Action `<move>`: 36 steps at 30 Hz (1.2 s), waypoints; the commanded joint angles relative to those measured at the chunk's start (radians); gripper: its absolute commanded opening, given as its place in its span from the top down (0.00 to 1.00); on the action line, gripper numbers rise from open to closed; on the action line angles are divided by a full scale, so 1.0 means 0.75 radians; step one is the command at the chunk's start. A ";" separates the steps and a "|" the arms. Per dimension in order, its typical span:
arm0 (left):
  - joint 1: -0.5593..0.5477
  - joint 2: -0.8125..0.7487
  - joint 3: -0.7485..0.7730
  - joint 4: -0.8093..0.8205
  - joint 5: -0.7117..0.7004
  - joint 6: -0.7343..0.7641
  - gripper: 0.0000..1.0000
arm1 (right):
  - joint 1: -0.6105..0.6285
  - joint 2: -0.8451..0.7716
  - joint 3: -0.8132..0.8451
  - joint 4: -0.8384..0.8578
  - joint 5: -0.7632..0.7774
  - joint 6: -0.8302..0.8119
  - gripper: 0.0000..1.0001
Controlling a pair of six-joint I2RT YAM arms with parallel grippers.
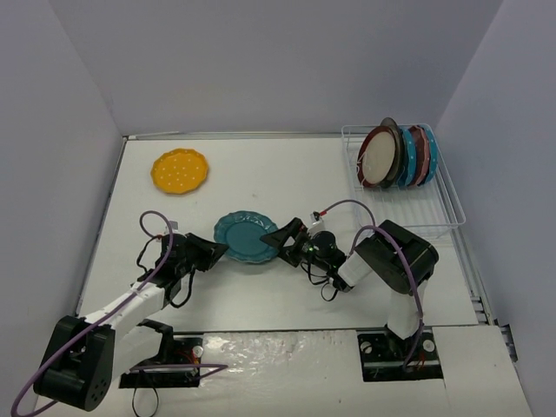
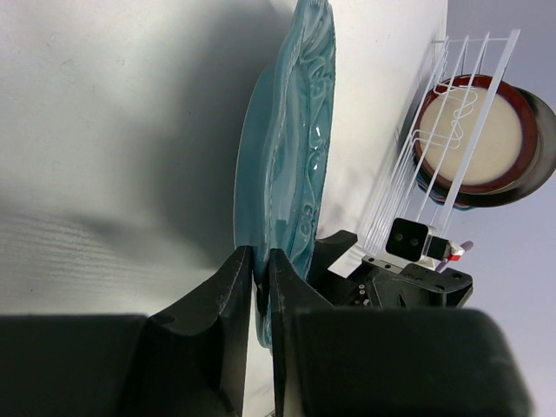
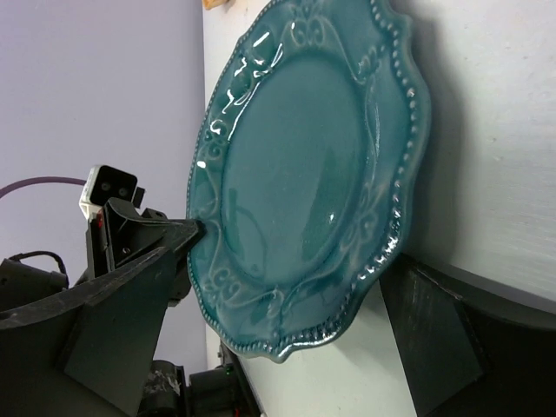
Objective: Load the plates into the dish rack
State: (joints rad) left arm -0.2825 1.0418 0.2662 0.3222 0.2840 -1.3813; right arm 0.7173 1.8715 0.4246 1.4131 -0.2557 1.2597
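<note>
A teal scalloped plate [image 1: 246, 236] is at the table's middle, between both grippers. My left gripper [image 1: 217, 250] is shut on its left rim; in the left wrist view the jaws [image 2: 261, 265] pinch the plate's edge [image 2: 291, 165], which is tilted up off the table. My right gripper [image 1: 283, 238] is open, its fingers either side of the plate's right rim [image 3: 304, 182] without touching. A yellow dotted plate [image 1: 180, 170] lies flat at the back left. The white wire dish rack [image 1: 452, 208] at the back right holds several upright plates, a cream-centred maroon-rimmed one [image 1: 380, 156] in front.
The rack's wires [image 2: 417, 165] and the maroon-rimmed plate [image 2: 473, 135] show beyond the right gripper in the left wrist view. Grey walls close in the table on the left, back and right. The arm bases stand at the near edge.
</note>
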 commanded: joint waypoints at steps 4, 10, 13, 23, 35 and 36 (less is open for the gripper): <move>-0.025 -0.089 0.053 0.306 0.045 -0.143 1.00 | 0.025 0.082 0.038 0.219 -0.021 0.012 0.00; -0.069 -0.078 0.048 0.344 0.037 -0.173 1.00 | 0.023 0.131 0.071 0.230 -0.023 0.026 0.01; -0.098 -0.079 0.037 0.347 0.028 -0.172 1.00 | 0.025 0.150 0.089 0.244 -0.031 0.030 0.04; -0.128 -0.118 -0.014 0.291 0.037 -0.158 1.00 | 0.023 0.122 0.095 0.251 0.008 -0.011 0.47; -0.139 -0.290 -0.070 -0.031 0.031 -0.020 1.00 | 0.007 -0.149 0.042 0.188 0.096 -0.152 0.99; -0.139 -0.299 -0.071 -0.053 0.030 -0.007 1.00 | 0.005 -0.173 0.041 0.167 0.100 -0.162 1.00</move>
State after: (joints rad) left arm -0.3803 0.8731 0.1555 0.2677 0.2806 -1.4664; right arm 0.7364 1.8808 0.4494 1.3112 -0.2615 1.2574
